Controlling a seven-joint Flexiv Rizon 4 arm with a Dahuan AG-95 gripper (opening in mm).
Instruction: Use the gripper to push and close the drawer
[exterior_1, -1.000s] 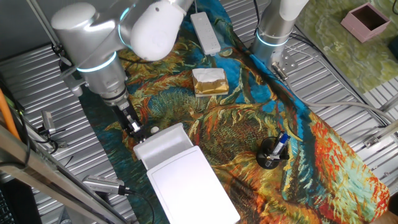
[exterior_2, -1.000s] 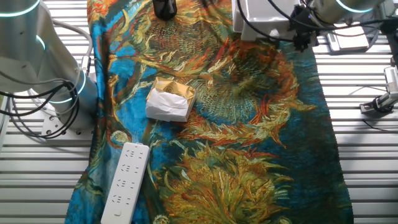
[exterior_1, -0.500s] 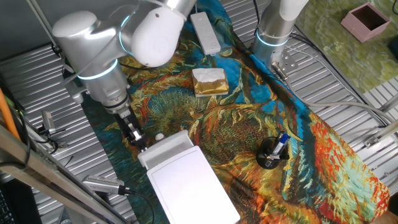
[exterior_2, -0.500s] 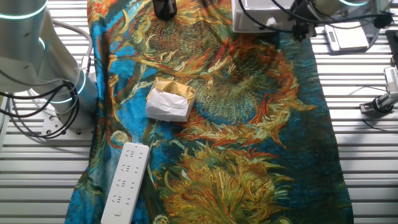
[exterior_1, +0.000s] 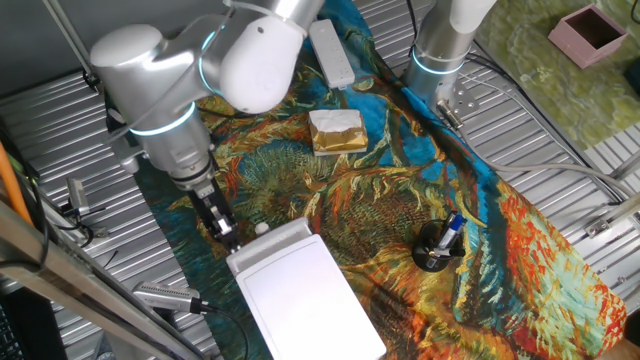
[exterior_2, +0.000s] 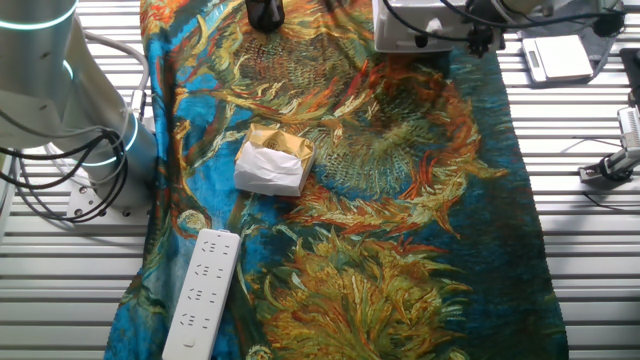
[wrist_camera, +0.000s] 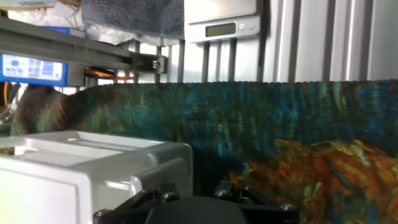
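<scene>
The white flat box (exterior_1: 305, 295) lies on the patterned cloth at the front left. Its drawer (exterior_1: 268, 243) shows only as a narrow white strip at the box's far end, with the small round knob (exterior_1: 262, 228) on its front. My gripper (exterior_1: 223, 233), a narrow black tip on the thick silver arm (exterior_1: 165, 110), stands partly open and empty at the left corner of the drawer front, seemingly touching it. In the other fixed view the box (exterior_2: 412, 25) sits at the top edge, with the gripper (exterior_2: 481, 40) beside it. The hand view shows the box (wrist_camera: 93, 174) close on the left; my fingertips are at the bottom edge there.
A gold-and-white block (exterior_1: 337, 131) sits mid-cloth and a long white bar (exterior_1: 330, 52) lies behind it. A black cup with a pen (exterior_1: 437, 247) stands to the right. The other silver arm (exterior_1: 441, 52) rises at the back. A pink box (exterior_1: 590, 32) sits far right.
My gripper has moved toward the box, pushing the drawer front with it. The drawer has slid in from well extended to a narrow strip.
</scene>
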